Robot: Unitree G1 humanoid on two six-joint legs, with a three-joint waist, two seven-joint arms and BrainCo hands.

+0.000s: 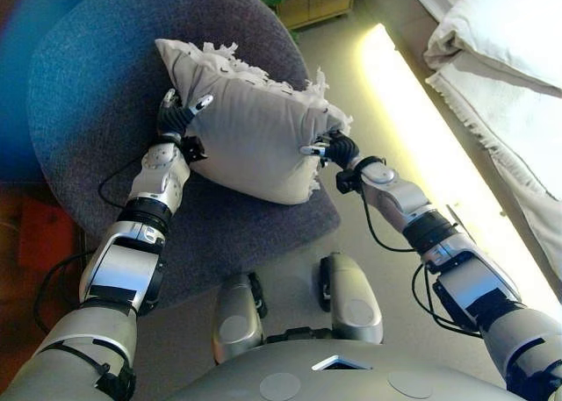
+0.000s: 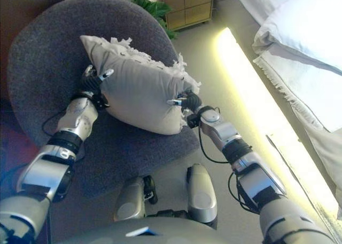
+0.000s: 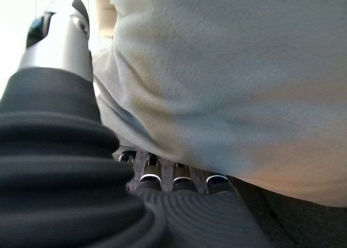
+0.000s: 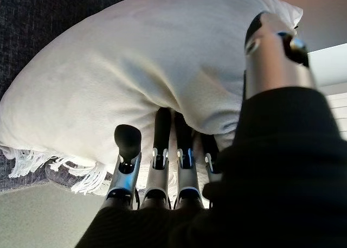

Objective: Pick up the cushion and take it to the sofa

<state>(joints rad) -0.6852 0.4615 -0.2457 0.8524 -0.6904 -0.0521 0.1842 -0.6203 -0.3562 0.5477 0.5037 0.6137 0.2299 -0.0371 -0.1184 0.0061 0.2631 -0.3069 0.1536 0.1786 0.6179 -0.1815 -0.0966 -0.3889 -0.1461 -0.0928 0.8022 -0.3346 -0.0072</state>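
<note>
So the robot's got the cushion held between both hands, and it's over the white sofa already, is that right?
Not quite. Both the left hand and the right hand are open at the cushion's sides, and it is over the grey round chair, not the white sofa, which lies off to the robot's right. The left eye view shows this.

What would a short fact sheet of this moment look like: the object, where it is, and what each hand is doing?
object: pale fringed cushion
location: over the seat of a round grey chair
left hand: at the cushion's left edge, thumb on top, fingers underneath
right hand: at the opposite corner, thumb on top, fingers underneath
nearby: white bedding on the robot's right
</note>
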